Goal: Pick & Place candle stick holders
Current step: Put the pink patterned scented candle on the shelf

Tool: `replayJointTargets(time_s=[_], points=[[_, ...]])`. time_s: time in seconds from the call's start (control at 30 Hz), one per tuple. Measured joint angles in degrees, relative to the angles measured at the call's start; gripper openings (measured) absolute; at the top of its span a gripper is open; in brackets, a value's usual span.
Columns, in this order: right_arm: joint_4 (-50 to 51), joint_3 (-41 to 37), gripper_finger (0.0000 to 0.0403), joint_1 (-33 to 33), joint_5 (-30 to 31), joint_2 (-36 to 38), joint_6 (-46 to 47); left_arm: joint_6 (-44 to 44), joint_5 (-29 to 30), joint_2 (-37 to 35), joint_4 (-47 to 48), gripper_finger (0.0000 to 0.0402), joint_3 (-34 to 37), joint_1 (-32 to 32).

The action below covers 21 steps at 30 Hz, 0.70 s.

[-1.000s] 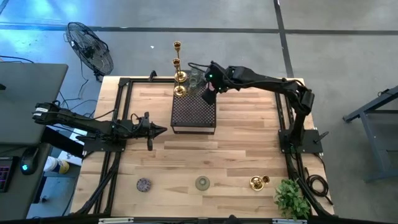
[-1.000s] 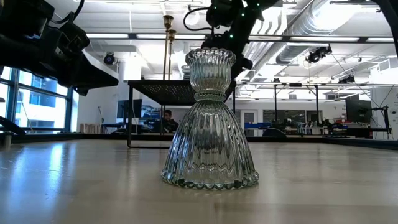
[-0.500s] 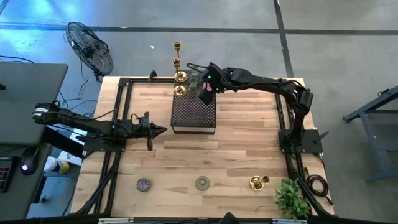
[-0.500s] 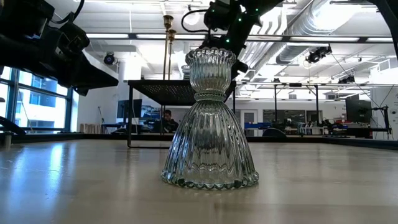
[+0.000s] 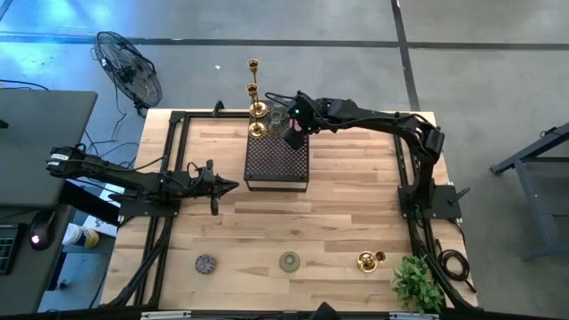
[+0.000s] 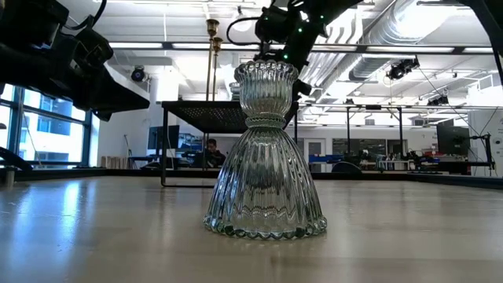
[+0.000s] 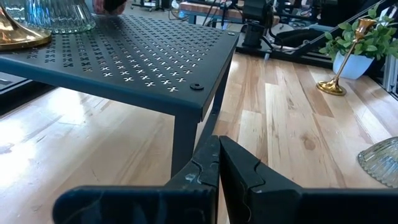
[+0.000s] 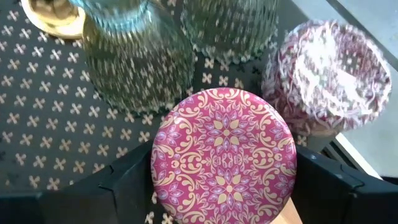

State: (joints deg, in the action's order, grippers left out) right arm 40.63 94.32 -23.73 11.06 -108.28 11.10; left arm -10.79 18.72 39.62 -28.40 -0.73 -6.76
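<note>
Since a second ago the right gripper (image 5: 292,132) has sunk a little and moved slightly left over the box (image 5: 277,163), reaching for the pink holder (image 8: 224,155); nothing else on the table has shifted. Its fingers (image 8: 130,180) are open on either side of that holder, and the right wrist view meets its patterned round face head-on, so its axis points straight at that camera.

Just past it stand two ribbed clear glass holders (image 8: 134,53), a pink-and-white glass cup (image 8: 333,78) and the edge of a gold base (image 8: 53,15), all on the box's perforated top. From above, two tall gold candlesticks (image 5: 256,93) stand upright at the box's back left corner, crowding the gripper's spot.

Near the front edge stand a grey-purple cup (image 5: 206,263), a green cup (image 5: 289,261) and a gold holder (image 5: 370,260) beside the plant (image 5: 416,283).

Only the low view shows the green cup as a ribbed, bell-shaped glass (image 6: 266,153) standing upright, filling the foreground and hiding the right part of the box.

Left of the box the left gripper (image 5: 227,186) waits with its jaws shut and empty; its wrist view looks under the box's corner toward the upright gold holder (image 7: 345,59).
</note>
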Motion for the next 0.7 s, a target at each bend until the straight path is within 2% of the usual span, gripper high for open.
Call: replayJointTargets(time_s=[0.4, 0.7], points=[[-0.14, 0.00, 0.0293, 0.00, -0.10, -0.23, -0.40, 0.00, -0.02, -0.01, -0.02, 0.0001, 0.00, 0.00], [-0.05, 0.00, 0.0322, 0.02, 0.07, -0.23, -1.12, 0.00, -0.07, -0.02, -0.04, 0.0001, 0.00, 0.00]])
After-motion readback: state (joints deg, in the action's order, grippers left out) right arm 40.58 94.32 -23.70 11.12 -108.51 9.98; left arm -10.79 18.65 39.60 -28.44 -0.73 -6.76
